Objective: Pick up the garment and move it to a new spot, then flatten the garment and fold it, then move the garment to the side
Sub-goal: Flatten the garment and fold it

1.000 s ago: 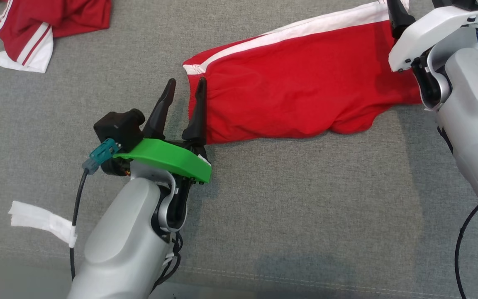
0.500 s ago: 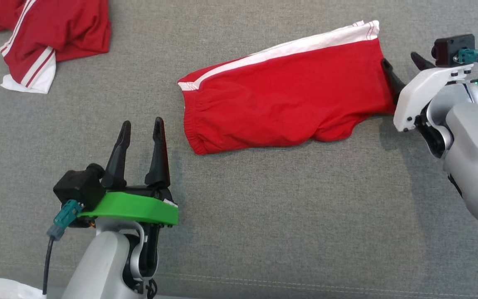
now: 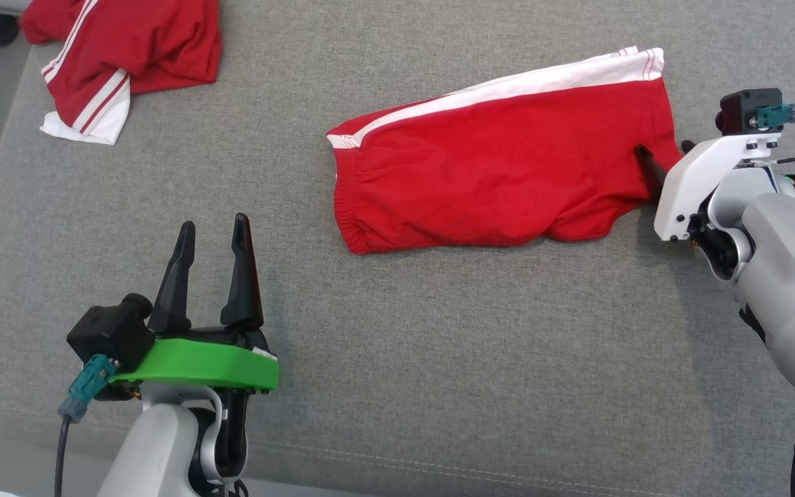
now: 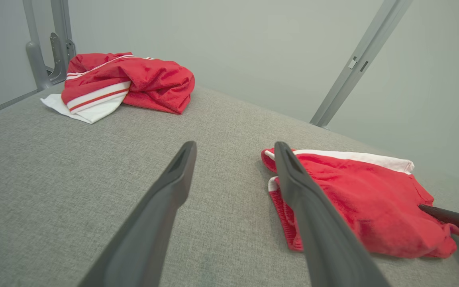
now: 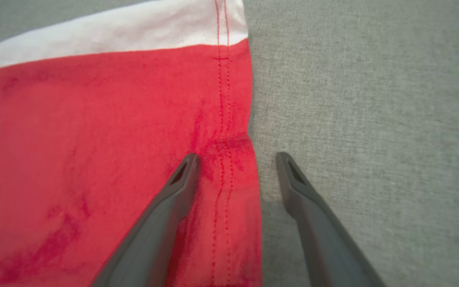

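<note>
The garment (image 3: 501,179), red shorts with a white side stripe, lies folded flat on the grey cushion (image 3: 439,359). Its elastic waistband points left and its stitched hem right. My left gripper (image 3: 213,222) stands open and empty near the front left, well clear of the waistband. The left wrist view has the garment (image 4: 357,199) to the right of the left gripper (image 4: 234,146). My right gripper (image 3: 663,146) is open at the right hem. In the right wrist view the right gripper (image 5: 236,156) straddles the hem of the garment (image 5: 94,139), one finger over cloth, one over cushion.
A second red and white garment (image 3: 128,48) lies crumpled at the cushion's far left corner, also seen as a heap (image 4: 126,85) in the left wrist view. Metal frame posts (image 4: 357,59) rise behind the cushion. The cushion's seamed front edge (image 3: 480,473) runs along the bottom.
My left gripper has drawn back from the waistband toward the front left, still open. The right gripper has come down to the right hem. The head view itself has shifted.
</note>
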Tool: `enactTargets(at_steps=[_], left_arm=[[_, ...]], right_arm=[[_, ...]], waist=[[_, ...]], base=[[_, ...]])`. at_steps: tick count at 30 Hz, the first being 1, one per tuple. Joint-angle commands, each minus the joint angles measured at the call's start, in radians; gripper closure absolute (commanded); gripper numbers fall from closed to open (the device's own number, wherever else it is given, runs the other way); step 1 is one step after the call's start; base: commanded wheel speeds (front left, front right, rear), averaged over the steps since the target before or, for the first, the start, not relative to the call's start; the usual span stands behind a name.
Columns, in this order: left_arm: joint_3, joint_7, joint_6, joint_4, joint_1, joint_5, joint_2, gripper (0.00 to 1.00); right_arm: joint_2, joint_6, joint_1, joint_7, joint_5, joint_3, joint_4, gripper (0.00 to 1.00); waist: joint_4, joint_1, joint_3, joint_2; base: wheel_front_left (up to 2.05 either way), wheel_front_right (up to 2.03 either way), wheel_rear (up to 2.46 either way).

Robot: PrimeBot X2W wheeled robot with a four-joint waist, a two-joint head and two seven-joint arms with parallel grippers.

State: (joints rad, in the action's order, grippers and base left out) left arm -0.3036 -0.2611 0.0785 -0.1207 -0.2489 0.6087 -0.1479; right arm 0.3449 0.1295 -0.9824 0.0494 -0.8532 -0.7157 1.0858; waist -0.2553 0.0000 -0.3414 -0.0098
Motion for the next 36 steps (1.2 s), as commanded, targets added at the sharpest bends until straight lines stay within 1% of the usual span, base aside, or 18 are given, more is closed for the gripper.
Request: enactTargets(at_steps=[1, 2, 3, 4, 5, 10, 14, 20, 28, 32, 36], left_arm=[[0.005, -0.005, -0.006, -0.002, 0.013, -0.009, -0.006, 0.0], [0.007, -0.005, -0.006, -0.003, 0.014, -0.01, -0.007, 0.0], [0.009, -0.004, -0.006, -0.004, 0.015, -0.011, -0.007, 0.0], [0.011, -0.005, -0.006, -0.005, 0.018, -0.011, -0.008, 0.0], [0.013, -0.005, -0.005, -0.006, 0.02, -0.011, -0.008, 0.0], [0.016, -0.004, -0.004, -0.013, 0.031, -0.017, -0.01, 0.0], [0.012, -0.004, -0.004, -0.015, 0.042, -0.019, -0.014, 0.0], [0.003, 0.003, -0.002, -0.008, 0.062, -0.021, -0.021, 0.0], [0.0, 0.011, 0.013, 0.024, 0.086, -0.031, -0.04, 0.0], [-0.008, 0.016, 0.025, 0.035, 0.093, -0.041, -0.05, 0.0], [-0.008, 0.018, 0.029, 0.037, 0.096, -0.036, -0.046, 0.0]], right_arm=[[-0.028, 0.003, 0.029, 0.021, -0.009, -0.018, 0.006, 0.36], [-0.031, 0.004, 0.029, 0.021, -0.011, -0.024, 0.001, 0.58], [-0.032, 0.004, 0.029, 0.02, -0.013, -0.03, -0.003, 0.72], [-0.032, 0.004, 0.028, 0.017, -0.016, -0.036, -0.007, 0.92], [-0.03, 0.004, 0.026, 0.01, -0.018, -0.041, -0.008, 1.0], [-0.018, 0.001, 0.018, -0.027, -0.032, -0.049, -0.003, 1.0], [-0.013, 0.001, 0.031, -0.05, -0.056, -0.057, -0.026, 1.0], [0.013, 0.001, 0.103, -0.095, -0.128, -0.058, -0.103, 1.0], [0.073, 0.001, 0.238, -0.162, -0.216, -0.054, -0.218, 1.0], [0.091, 0.001, 0.29, -0.193, -0.24, -0.04, -0.233, 1.0], [0.094, 0.001, 0.316, -0.215, -0.258, -0.025, -0.228, 1.0]], waist=[[-0.003, 0.0, 0.001, 0.0098], [-0.003, 0.0, 0.002, 0.0098], [-0.003, 0.0, 0.003, 0.0098], [-0.003, 0.0, 0.006, 0.0098], [-0.001, 0.0, 0.009, 0.0098], [0.014, 0.0, 0.033, 0.0098], [0.038, 0.0, 0.059, 0.0098], [0.091, 0.0, 0.105, 0.0098], [0.177, 0.0, 0.149, 0.0098], [0.208, 0.0, 0.16, 0.0098], [0.221, 0.0, 0.167, 0.0098]], base=[[0.0, 0.0, 0.0], [0.0, 0.0, 0.0], [0.0, 0.0, 0.0], [0.0, 0.0, 0.0], [0.0, 0.0, 0.0], [0.0, 0.0, 0.0], [0.0, 0.0, 0.0], [0.0, 0.0, 0.0], [0.0, 0.0, 0.0], [0.0, 0.0, 0.0], [0.0, 0.0, 0.0]])
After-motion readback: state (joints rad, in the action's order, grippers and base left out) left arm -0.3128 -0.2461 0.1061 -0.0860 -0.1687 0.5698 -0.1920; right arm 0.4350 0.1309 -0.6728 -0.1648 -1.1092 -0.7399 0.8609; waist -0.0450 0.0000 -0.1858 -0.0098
